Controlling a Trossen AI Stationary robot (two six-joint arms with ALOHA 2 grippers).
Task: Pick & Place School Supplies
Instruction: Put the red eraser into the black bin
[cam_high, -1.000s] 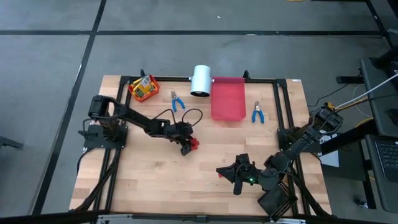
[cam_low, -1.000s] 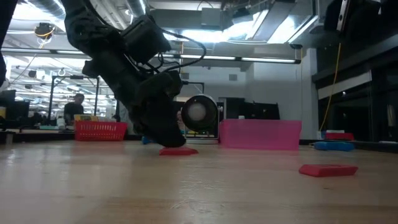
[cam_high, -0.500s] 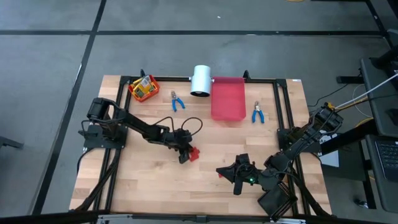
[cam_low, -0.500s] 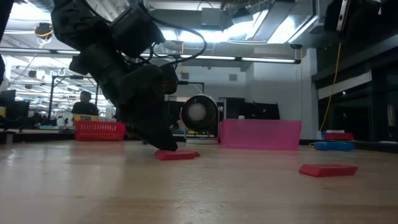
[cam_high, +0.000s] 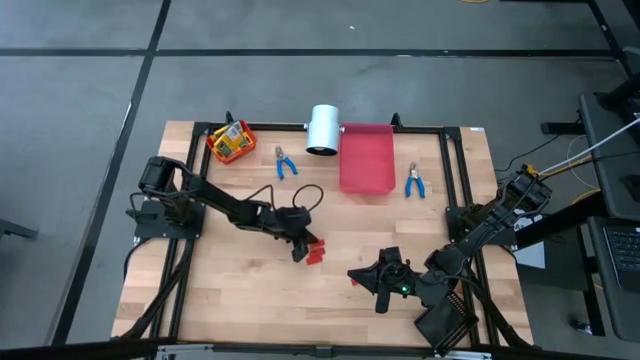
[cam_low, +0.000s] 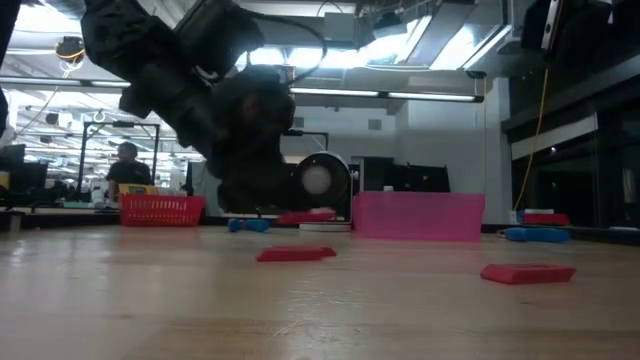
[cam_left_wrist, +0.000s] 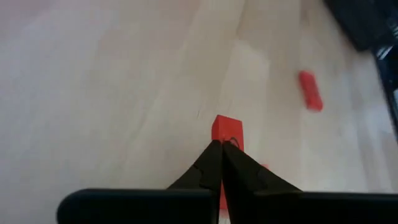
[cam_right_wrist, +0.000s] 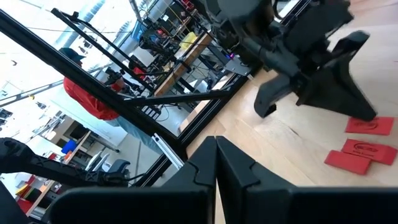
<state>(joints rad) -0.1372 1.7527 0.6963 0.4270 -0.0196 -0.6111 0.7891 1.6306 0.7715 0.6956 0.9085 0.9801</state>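
Red block (cam_low: 296, 254) lies flat mid-bench, another one (cam_low: 528, 273) off to its side. Left end effector (cam_high: 300, 245) hangs just above the first, fingers pinched on a third red block (cam_left_wrist: 227, 130). Right end effector (cam_high: 372, 280) sits closed at the near edge. Farther back: pink bin (cam_high: 366, 158), white cylinder (cam_high: 323, 129), blue pliers (cam_high: 285, 161).

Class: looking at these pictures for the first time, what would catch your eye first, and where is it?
Most striking is the left gripper at mid-table, shut on a red block, with another red block lying beneath it. Behind stand the pink bin and white cylinder. The right gripper rests near the table's front.
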